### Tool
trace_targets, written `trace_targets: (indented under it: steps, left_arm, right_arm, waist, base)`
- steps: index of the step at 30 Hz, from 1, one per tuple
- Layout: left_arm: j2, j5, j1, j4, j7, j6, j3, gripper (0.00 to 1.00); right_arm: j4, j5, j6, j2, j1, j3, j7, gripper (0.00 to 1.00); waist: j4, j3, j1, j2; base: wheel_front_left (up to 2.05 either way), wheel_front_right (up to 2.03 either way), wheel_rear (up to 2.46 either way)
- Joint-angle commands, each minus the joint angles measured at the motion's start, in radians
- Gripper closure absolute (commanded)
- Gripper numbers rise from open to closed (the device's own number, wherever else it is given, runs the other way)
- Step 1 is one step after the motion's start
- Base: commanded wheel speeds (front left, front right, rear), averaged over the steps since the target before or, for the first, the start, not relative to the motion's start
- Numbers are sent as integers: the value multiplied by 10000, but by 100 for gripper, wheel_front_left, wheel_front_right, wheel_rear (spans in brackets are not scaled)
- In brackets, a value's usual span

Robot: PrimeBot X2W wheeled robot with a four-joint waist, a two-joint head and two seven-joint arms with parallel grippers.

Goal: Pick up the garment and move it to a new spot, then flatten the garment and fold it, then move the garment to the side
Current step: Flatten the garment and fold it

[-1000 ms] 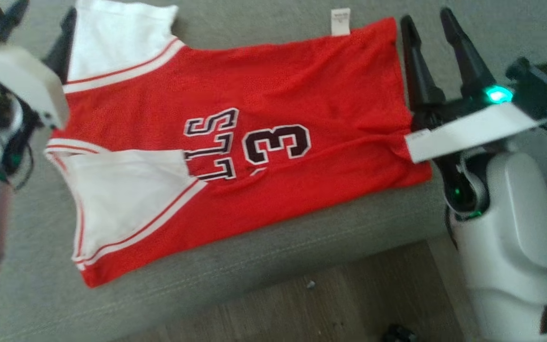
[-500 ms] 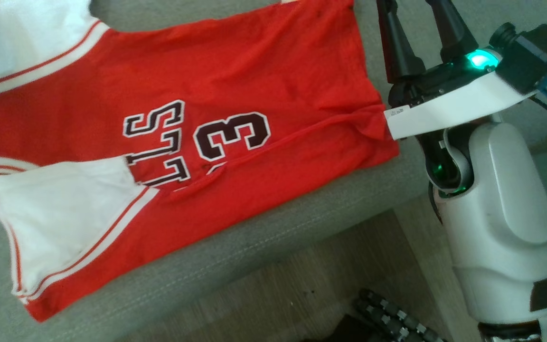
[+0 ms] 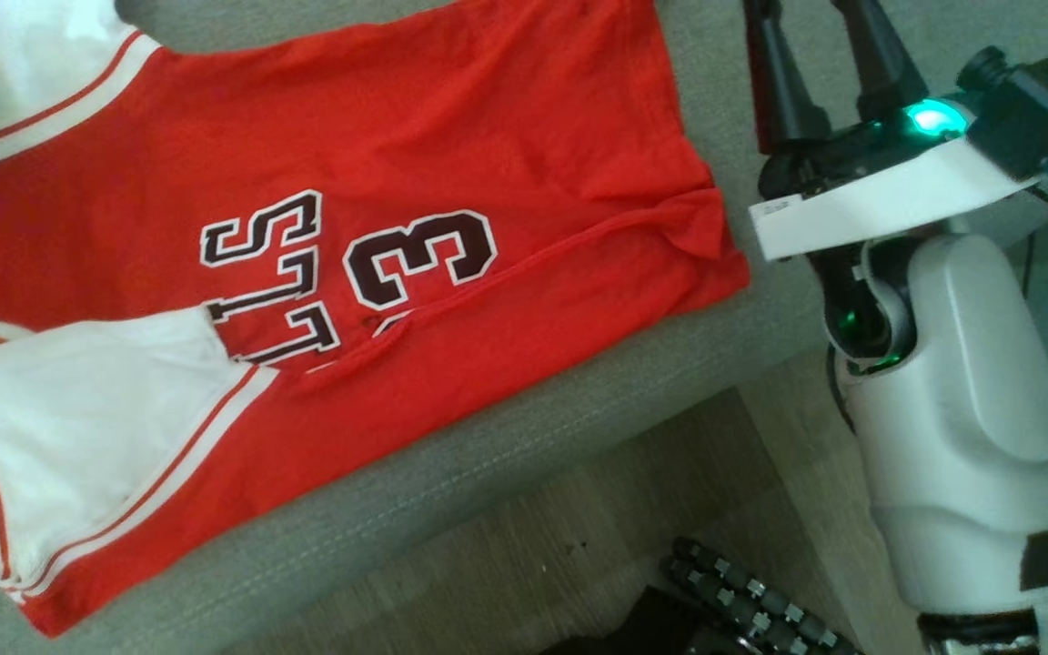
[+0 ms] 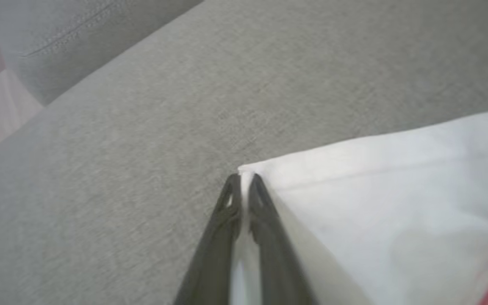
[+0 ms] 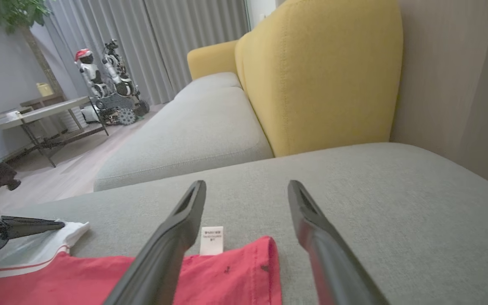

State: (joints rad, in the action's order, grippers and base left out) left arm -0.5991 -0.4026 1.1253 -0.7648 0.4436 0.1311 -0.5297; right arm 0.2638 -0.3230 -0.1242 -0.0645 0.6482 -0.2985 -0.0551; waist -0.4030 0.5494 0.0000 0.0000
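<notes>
**Inspector:** Location of the garment?

**Assistant:** The garment lies spread on the grey sofa seat, lettering up. Its red body is largely flat, and its white panels lie toward the robot's left.

**Inspector:** Left gripper?

**Assistant:** The left gripper is at a white corner of the garment. Its fingers are drawn nearly together, with a strip of white cloth pinched between the tips.

**Inspector:** Right gripper?

**Assistant:** The right gripper has its fingers well apart with nothing between them. It sits at the red hem end, near the white label. Whether it touches the cloth cannot be told.
</notes>
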Motion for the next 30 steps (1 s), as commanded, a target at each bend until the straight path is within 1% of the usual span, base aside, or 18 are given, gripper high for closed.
trace_targets:
  steps: [1,4,8,11,13,15,16,20,23,26,30]
  left_arm:
    - [-342,-201,203,214,140,-5,54,100]
    - [-374,-439,386,453,-226,-5,-102,100]
    - [-294,-466,602,614,-1251,-57,-49,100]
    - [-155,-425,599,890,-2015,-247,32,100]
    - [-68,-426,549,1060,-2459,-307,66,100]
    - [67,-412,437,1207,-2862,-408,64,100]
    - [170,-359,350,1263,-3052,-451,-2,100]
    - [574,-355,133,1411,-3528,-503,-164,100]
    - [794,-364,79,1451,-3838,-575,-211,100]
    - [928,-362,79,1397,-4029,-586,-270,100]
    - [991,-385,150,1308,-4156,-560,-318,100]
  right_arm:
    - [-233,-65,-65,141,167,44,62,0]
    - [81,-70,-65,142,300,381,447,0]
    - [674,-243,-65,16,761,794,1243,0]
    - [1192,-241,-65,-453,1271,751,1951,0]
    - [1591,-227,-65,-923,1659,627,2433,0]
    - [2017,615,-65,-1854,2104,33,2705,0]
    - [2269,780,-65,-2166,2253,-187,2822,0]
    - [3076,415,-65,-2923,2839,-905,3357,0]
    - [3467,-226,-65,-3337,3198,-1470,3712,0]
    - [3663,-1020,-65,-3590,3466,-1927,3922,0]
    - [3967,-1544,-65,-3889,3755,-2497,4018,0]
  waist:
    - [107,-21,0,0]
    - [363,-33,0,0]
    - [834,-65,0,0]
    - [1250,-84,0,0]
    - [1525,-71,0,0]
    - [1783,-66,0,0]
    - [1933,-88,0,0]
    - [2344,-26,0,0]
    - [2528,25,0,0]
    - [2627,65,0,0]
    - [2670,147,0,0]
  base:
    - [0,0,0]
    - [0,0,0]
    - [0,0,0]
    - [0,0,0]
    - [0,0,0]
    - [0,0,0]
    - [0,0,0]
    - [0,0,0]
    - [0,0,0]
    - [0,0,0]
    - [0,0,0]
